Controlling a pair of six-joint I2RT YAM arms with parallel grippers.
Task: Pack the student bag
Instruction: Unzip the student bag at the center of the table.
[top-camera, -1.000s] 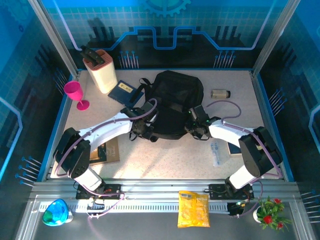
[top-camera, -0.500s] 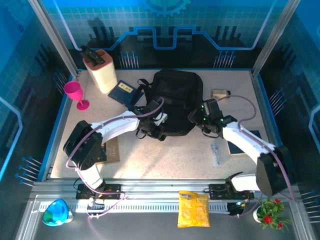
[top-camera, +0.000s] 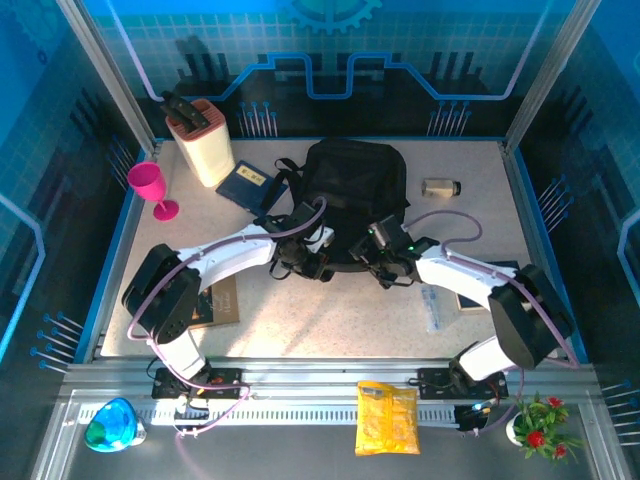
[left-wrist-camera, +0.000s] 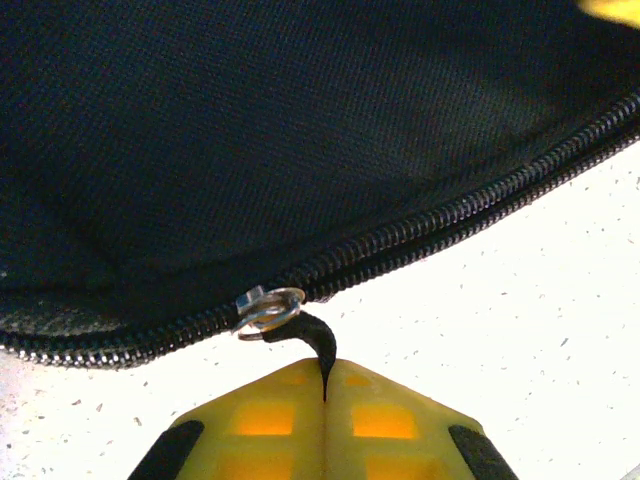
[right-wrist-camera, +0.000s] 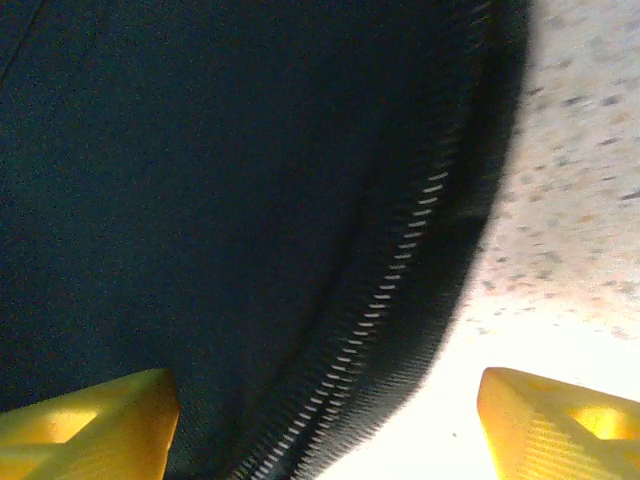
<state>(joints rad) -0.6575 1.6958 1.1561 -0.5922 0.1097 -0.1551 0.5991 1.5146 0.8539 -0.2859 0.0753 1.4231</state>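
1. The left tool (left-wrist-camera: 325, 400) pinches the zipper pull (left-wrist-camera: 300, 328) of the student bag (left-wrist-camera: 250, 120), which lies just ahead of it.
2. The right tool (right-wrist-camera: 320, 420) stands spread at the bag's edge.
3. The zipper (left-wrist-camera: 450, 215) looks partly open; packing seems not begun.

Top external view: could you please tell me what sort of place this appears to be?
Probably a robot demo or lab cell: a speckled table walled by blue circuit-pattern panels and aluminium posts, two arms bolted at its near edge.

No legible txt, yellow mark on blue notebook (top-camera: 250, 185) too small, yellow packet (top-camera: 387, 418) print unreadable
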